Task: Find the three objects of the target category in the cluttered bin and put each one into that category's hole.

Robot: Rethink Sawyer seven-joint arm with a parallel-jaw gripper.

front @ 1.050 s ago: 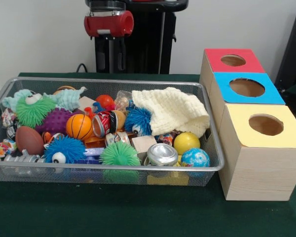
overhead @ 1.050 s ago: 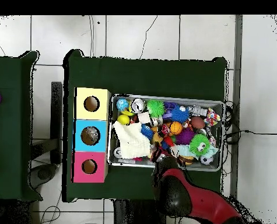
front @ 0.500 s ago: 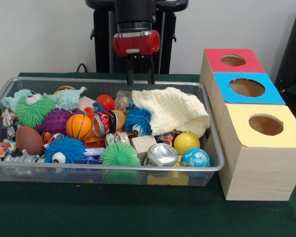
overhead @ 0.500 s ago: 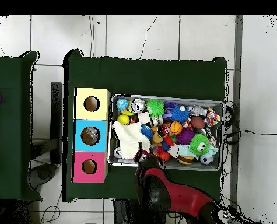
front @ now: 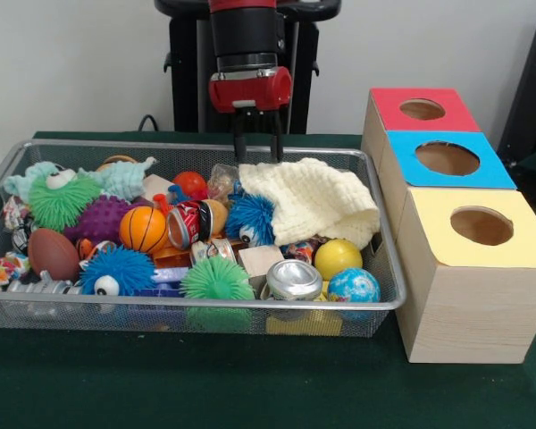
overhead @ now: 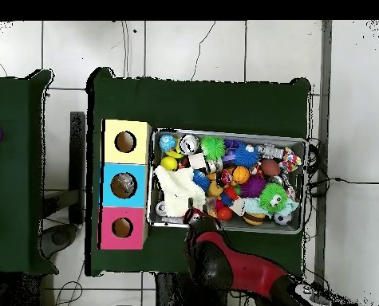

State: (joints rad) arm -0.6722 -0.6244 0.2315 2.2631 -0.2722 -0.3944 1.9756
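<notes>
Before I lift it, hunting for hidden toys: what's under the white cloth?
The white knitted cloth overlaps the blue fuzzy ball; whatever else lies beneath it is covered.

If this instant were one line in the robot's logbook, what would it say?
gripper: open, empty | position: above cream knitted cloth at wire bin far edge | three hole boxes: nothing seen entering

Wire bin (front: 375, 183) packed edge to edge, toys touching, no bare floor showing. Gripper (front: 257, 148) hangs with fingers apart just above the far rim, over the cream knitted cloth (front: 313, 198), which covers the bin's back corner nearest the boxes. Open air above the pile everywhere else. Red box (front: 411, 121), blue box (front: 479, 170) and yellow box (front: 509, 255) stand touching in a row just beside the bin; holes unobstructed. Green table (front: 250, 384) bare in front.
</notes>
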